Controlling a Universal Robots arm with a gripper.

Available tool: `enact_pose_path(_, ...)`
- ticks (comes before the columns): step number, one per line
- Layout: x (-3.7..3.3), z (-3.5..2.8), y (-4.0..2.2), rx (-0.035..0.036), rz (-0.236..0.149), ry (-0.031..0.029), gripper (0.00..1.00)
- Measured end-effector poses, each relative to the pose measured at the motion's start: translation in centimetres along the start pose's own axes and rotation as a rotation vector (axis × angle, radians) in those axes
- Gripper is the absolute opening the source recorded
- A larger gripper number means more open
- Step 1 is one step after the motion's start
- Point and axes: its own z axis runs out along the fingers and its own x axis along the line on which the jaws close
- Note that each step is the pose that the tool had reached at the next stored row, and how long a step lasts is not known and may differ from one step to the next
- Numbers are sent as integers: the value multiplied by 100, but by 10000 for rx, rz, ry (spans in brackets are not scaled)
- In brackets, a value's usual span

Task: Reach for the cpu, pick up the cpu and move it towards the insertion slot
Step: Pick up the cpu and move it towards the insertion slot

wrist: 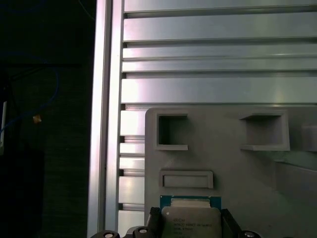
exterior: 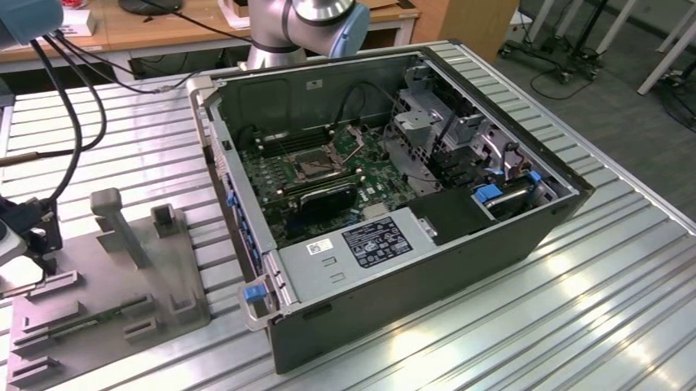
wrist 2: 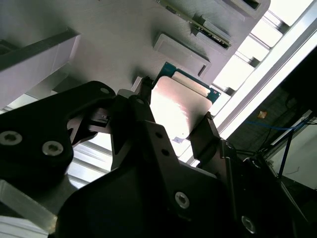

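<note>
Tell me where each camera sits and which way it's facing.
Exterior view: high up, looking down on the computer case, grey tray and table; the arm shows.
First wrist view: on the wrist, facing the tray; the tool flanks the cpu.
Second wrist view: behind the tool, facing the cpu it grips.
Both wrist views share cpu and tray.

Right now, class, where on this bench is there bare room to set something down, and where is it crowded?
Bare: the ribbed table on the exterior view's right of the computer case. Crowded: inside the case, and the grey tray, where the gripper grips the cpu.
</note>
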Motion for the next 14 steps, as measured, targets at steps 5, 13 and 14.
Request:
enact_pose_path(5, 0, -2, 0, 2, 0, 0, 55)
enact_pose_path(13, 0, -31, 1, 2, 0, 0, 55)
enact_pose_path(14, 0, -36, 1, 3, 0, 1, 55)
